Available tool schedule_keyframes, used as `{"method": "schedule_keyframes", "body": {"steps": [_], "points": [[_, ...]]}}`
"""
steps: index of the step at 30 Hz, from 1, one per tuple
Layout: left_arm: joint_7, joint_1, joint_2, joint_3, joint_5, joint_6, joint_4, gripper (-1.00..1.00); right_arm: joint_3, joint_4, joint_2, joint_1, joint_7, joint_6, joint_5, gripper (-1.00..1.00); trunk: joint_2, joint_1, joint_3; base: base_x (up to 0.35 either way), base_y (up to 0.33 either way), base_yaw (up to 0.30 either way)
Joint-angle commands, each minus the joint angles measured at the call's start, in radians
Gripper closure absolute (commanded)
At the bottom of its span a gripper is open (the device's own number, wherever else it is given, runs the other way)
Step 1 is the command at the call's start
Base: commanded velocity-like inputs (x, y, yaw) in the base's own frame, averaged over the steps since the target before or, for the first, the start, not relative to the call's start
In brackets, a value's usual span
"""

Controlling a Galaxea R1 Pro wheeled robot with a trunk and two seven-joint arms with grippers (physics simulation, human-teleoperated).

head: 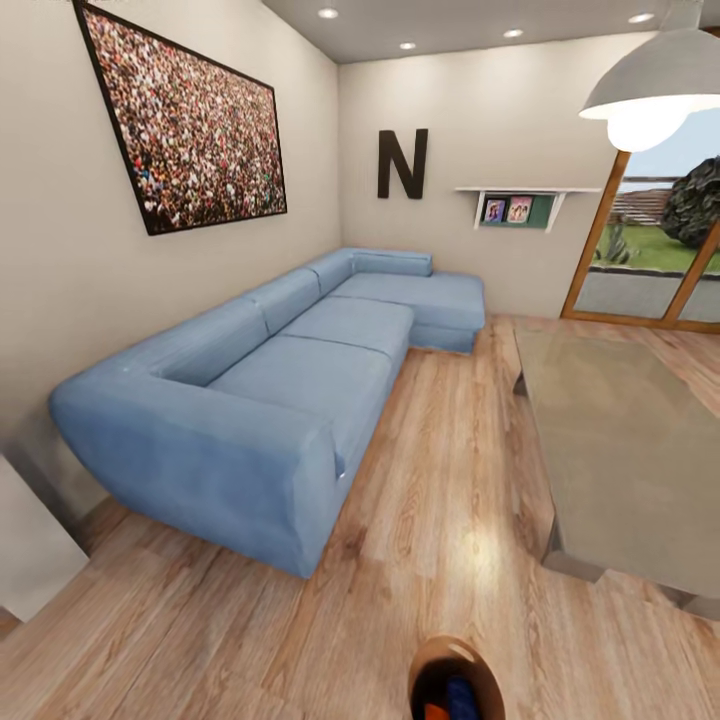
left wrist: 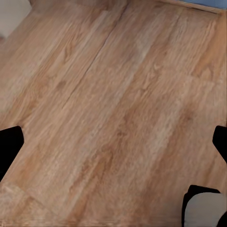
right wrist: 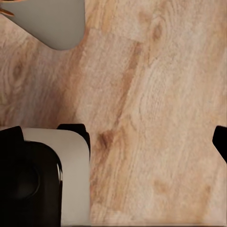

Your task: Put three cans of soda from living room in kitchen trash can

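I am in the living room, with the light-blue corner sofa [head: 300,370] at the left. At the bottom edge of the head view stands the copper-brown tash can [head: 478,672]. Inside it I see a dark blue can of soda [head: 461,697] and part of an orange one [head: 437,712]. The kitchen is out of view. In the left wrist view, my left gripper [left wrist: 113,146] is open over bare wooden floor, its black fingertips [left wrist: 9,146] at the picture's edges. My right gripper [right wrist: 113,142] is open too, with only floorboards between its fingers.
A grey-beige low table [head: 620,440] stands at the right, with a strip of wooden floor [head: 440,480] between it and the sofa. A crowd photo [head: 190,130] and a black letter N [head: 402,163] hang on the walls. A white block [head: 30,540] sits at the near left.
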Motion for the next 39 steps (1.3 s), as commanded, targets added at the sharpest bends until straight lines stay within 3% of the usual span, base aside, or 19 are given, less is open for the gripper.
{"method": "schedule_keyframes", "body": {"steps": [1, 5, 12, 19, 22, 24, 29, 39], "points": [[0.004, 0.000, 0.000, -0.001, 0.003, 0.004, 0.009, -1.00, 0.000, 0.001, 0.000, 0.000, -0.001, 0.001, 0.000, -1.00, 0.007, -0.004, 0.003, 0.000, 0.000, 0.000], [0.018, 0.002, 0.000, -0.001, 0.010, 0.031, 0.029, -1.00, 0.000, 0.003, 0.002, 0.000, -0.018, 0.002, 0.000, -1.00, 0.035, -0.019, 0.016, 0.000, 0.000, 0.000], [0.026, 0.002, 0.001, -0.006, 0.011, 0.137, 0.041, -1.00, 0.000, 0.007, 0.004, 0.000, -0.071, 0.010, 0.000, -1.00, 0.084, -0.046, 0.038, 0.000, 0.000, 0.000], [0.026, 0.003, 0.006, -0.014, 0.007, 0.216, 0.041, -1.00, 0.000, 0.013, 0.003, 0.000, -0.081, 0.023, -0.002, -1.00, 0.133, -0.073, 0.060, 0.000, 0.000, 0.000], [0.026, 0.003, 0.007, -0.015, 0.006, 0.222, 0.041, -1.00, 0.000, 0.016, 0.002, 0.000, -0.083, 0.053, -0.002, -1.00, 0.154, -0.084, 0.069, 0.000, 0.000, 0.000], [0.026, 0.003, 0.005, -0.015, 0.005, 0.228, 0.042, -1.00, 0.000, 0.022, 0.000, 0.000, -0.115, 0.114, -0.002, -1.00, 0.168, -0.092, 0.075, 0.000, 0.000, 0.000], [0.029, 0.003, 0.005, -0.016, 0.006, 0.257, 0.043, -1.00, 0.000, 0.027, 0.003, 0.000, -0.159, 0.162, -0.002, -1.00, 0.203, -0.111, 0.091, 0.000, 0.000, 0.000], [0.051, 0.003, 0.009, -0.016, 0.007, 0.329, 0.043, -1.00, 0.000, 0.030, 0.008, 0.008, -0.172, 0.221, -0.001, -1.00, 0.273, -0.150, 0.122, 0.000, 0.000, 0.000]]}}
